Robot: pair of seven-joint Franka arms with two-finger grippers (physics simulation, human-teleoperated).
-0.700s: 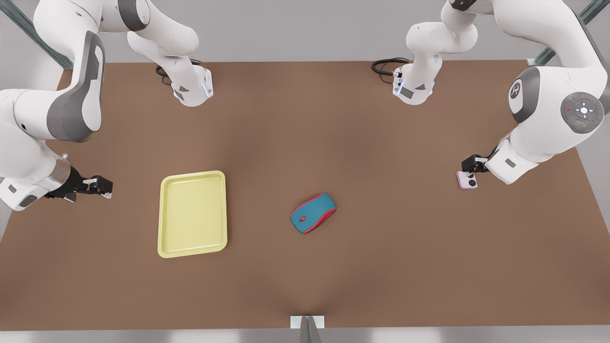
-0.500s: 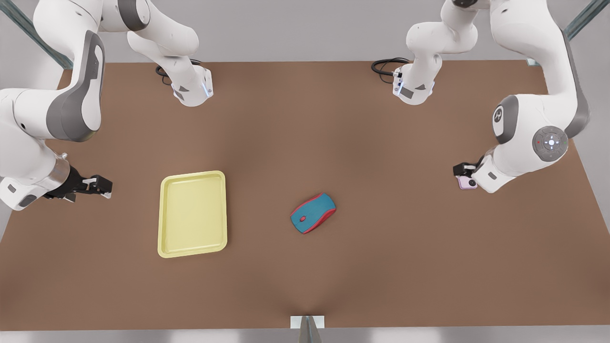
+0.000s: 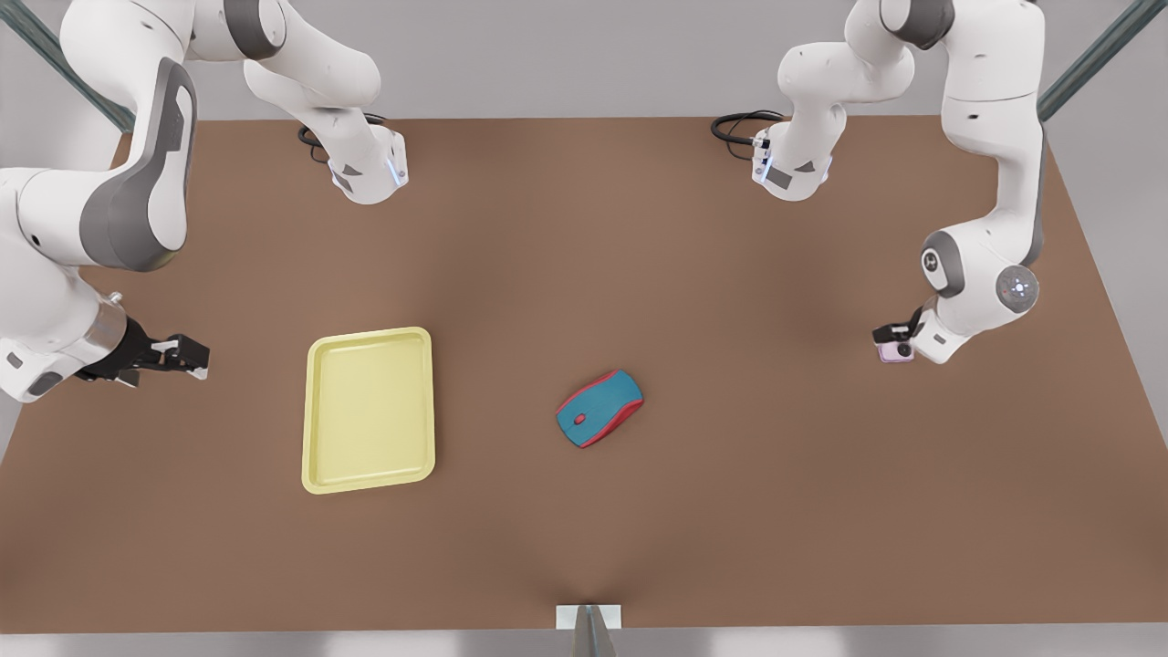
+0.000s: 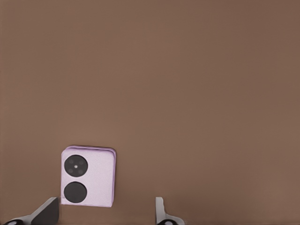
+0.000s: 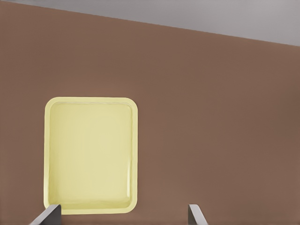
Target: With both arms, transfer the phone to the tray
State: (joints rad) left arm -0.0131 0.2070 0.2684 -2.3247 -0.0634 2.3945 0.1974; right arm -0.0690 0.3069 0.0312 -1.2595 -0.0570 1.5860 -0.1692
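Observation:
The pale pink phone (image 3: 895, 352) (image 4: 88, 182) lies flat on the brown table toward the front view's right edge, its two dark lenses up. My left gripper (image 3: 891, 332) (image 4: 104, 216) hovers just over it, open, with the phone near one finger (image 4: 47, 213) and untouched. The pale yellow tray (image 3: 369, 409) (image 5: 89, 154) lies at the front view's left, with nothing in it. My right gripper (image 3: 185, 356) (image 5: 122, 218) waits open beside the tray, toward the table's left edge.
A blue-and-red computer mouse (image 3: 599, 408) sits mid-table between tray and phone. The arm bases (image 3: 370, 173) (image 3: 792, 173) stand at the table's far edge, with a black cable (image 3: 735, 123) by each. The table's right edge runs well away from the phone.
The left arm has drawn itself upright and brought its gripper down over the phone, covering more of it. The right gripper has drifted slightly toward the table's left edge.

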